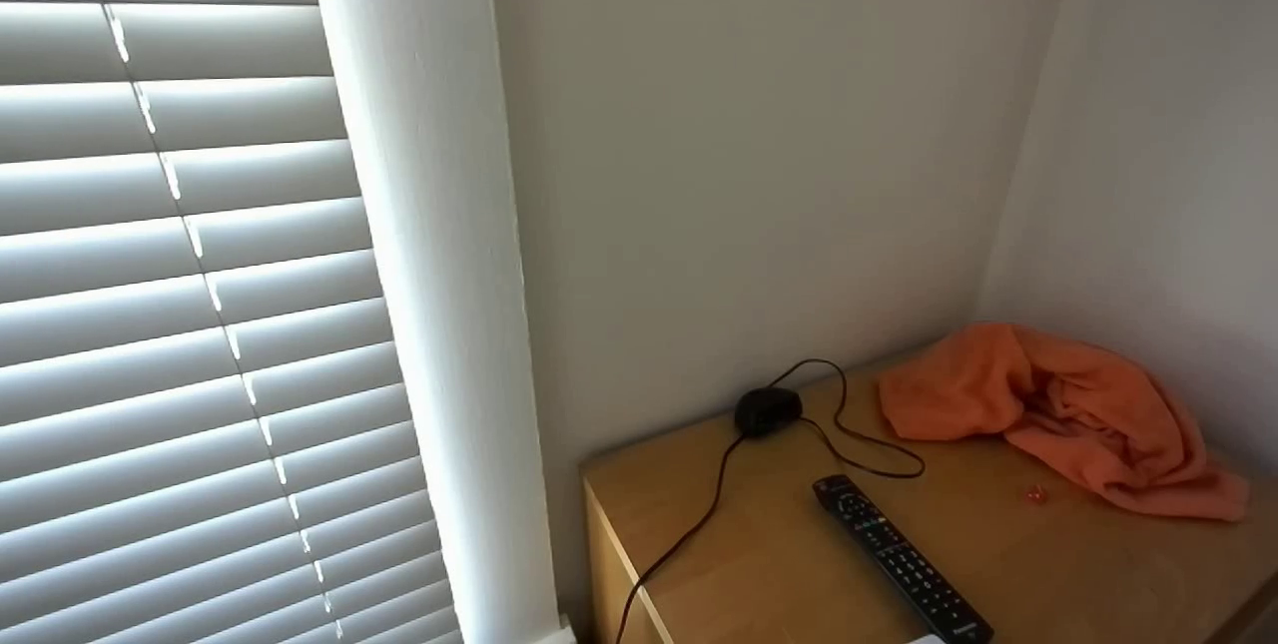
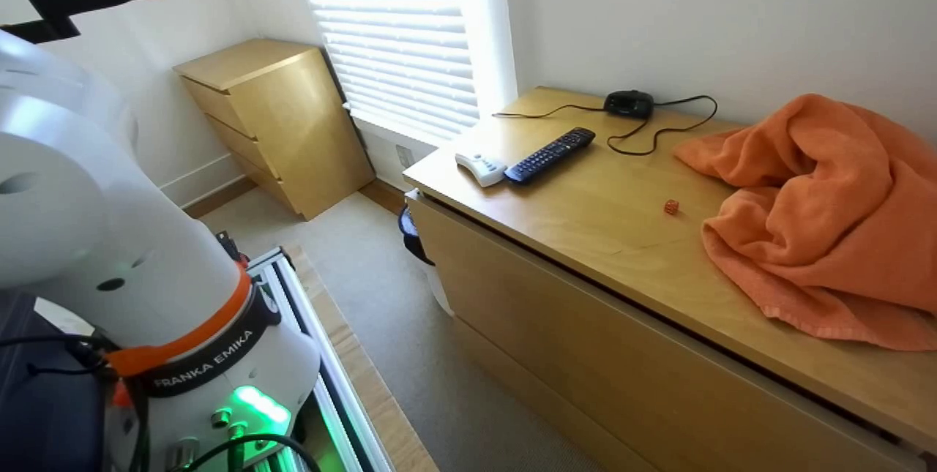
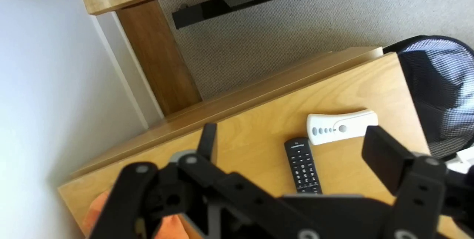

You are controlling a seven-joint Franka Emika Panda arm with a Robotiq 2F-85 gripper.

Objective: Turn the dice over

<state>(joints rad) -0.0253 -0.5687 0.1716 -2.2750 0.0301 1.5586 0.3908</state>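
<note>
The dice is a single small red-orange die with light dots. It lies on the wooden dresser top near the orange towel, and it shows in both exterior views [image 1: 1036,494] [image 2: 671,206]. In the wrist view the die does not show. My gripper [image 3: 291,135] shows in the wrist view with its two black fingers wide apart and nothing between them. It is above the dresser, and two remotes lie on the dresser top below it. The die's upper face is too small to read.
A black remote [image 2: 550,155] and a white remote [image 2: 481,169] lie on the dresser [image 2: 585,234]. A black device [image 2: 629,103] with a cable sits by the wall. A crumpled orange towel [image 2: 827,208] lies close beside the die. A mesh basket [image 3: 440,94] stands at the dresser's end.
</note>
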